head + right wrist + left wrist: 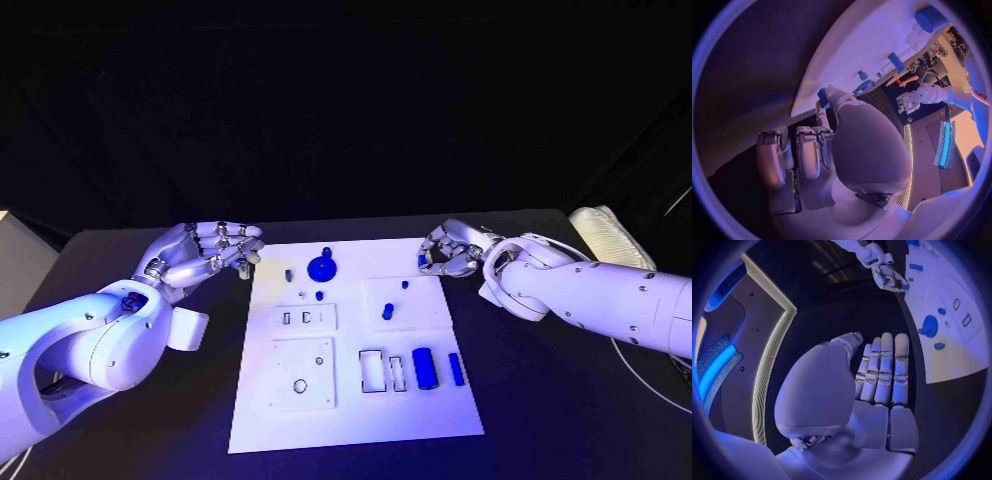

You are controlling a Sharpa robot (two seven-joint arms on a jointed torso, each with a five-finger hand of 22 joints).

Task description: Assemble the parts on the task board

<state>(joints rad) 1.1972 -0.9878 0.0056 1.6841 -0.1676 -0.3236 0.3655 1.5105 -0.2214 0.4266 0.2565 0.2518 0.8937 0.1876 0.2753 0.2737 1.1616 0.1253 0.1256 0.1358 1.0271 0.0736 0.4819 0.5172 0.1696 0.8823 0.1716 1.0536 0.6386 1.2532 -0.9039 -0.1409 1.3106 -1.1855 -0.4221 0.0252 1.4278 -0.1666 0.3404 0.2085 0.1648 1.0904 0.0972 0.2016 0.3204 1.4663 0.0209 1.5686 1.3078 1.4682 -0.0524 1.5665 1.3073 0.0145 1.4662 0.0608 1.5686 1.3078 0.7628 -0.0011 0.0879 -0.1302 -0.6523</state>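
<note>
The white task board (433, 420) lies in the middle of the black table. On it are a round blue disc (322, 268), several small blue parts such as a peg (388, 311), and a blue cylinder (424, 368) beside a blue bar (456, 369). My left hand (202, 252) hovers by the board's far left corner, fingers bent and apart from the thumb, holding nothing; its palm (879, 375) faces the camera. My right hand (454, 250) is at the board's far right corner and pinches a small blue part (823, 95) at its fingertips, over the board's edge (848, 65).
Two raised white plates (304, 318) (302, 372) with holes sit on the board's left half, and two empty slots (372, 370) lie next to the cylinder. A pale bristly object (606, 235) lies at the table's far right, with a cable (649, 375) behind my right arm.
</note>
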